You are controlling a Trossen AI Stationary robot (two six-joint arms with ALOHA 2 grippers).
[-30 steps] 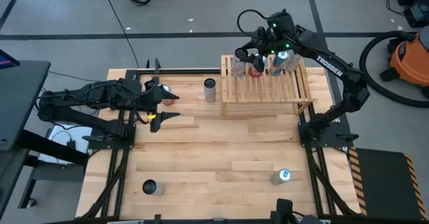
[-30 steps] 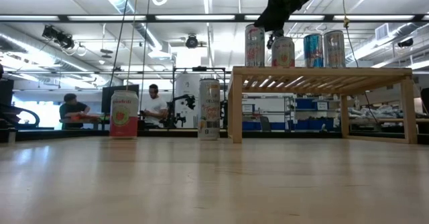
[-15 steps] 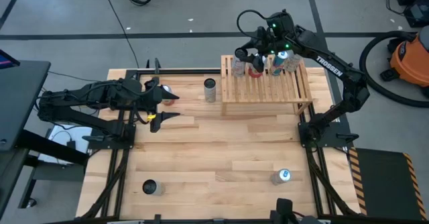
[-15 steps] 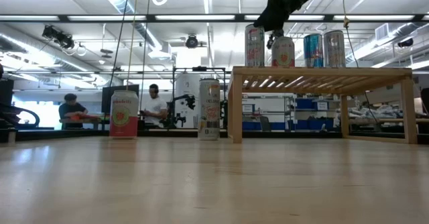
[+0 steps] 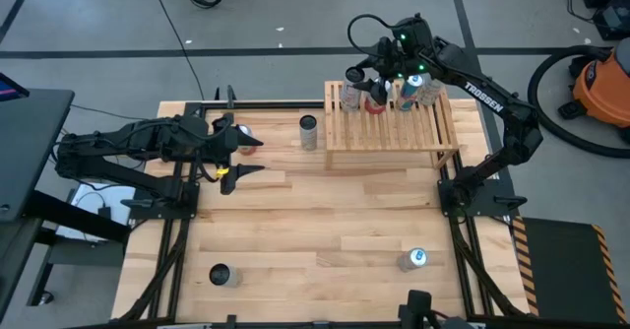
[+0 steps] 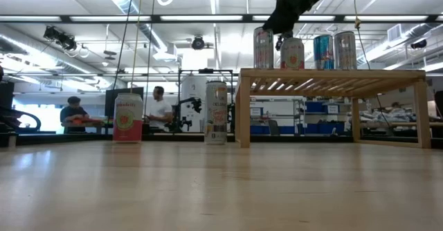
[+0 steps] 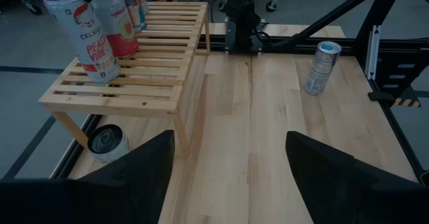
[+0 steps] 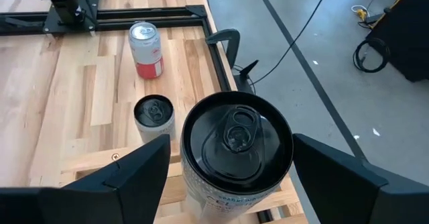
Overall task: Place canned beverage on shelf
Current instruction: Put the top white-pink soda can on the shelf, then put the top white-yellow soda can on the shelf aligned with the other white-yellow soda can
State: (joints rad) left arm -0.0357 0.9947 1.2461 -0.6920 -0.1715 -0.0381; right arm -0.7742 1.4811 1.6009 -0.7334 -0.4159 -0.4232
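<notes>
The light-wood slatted shelf stands at the table's far right; it also shows in the low view. Several cans stand upright on its far edge. My right gripper is open above the leftmost of them, a white black-topped can, which also shows in the high view. One finger is on each side of its top, and I see no touch. The can rests by its base on the slats. My left gripper is open and empty at the table's far left.
A white can stands on the table just left of the shelf. A red can stands by my left gripper. Two more cans stand near the table's near edge, one at the left and one at the right. People show in the room behind.
</notes>
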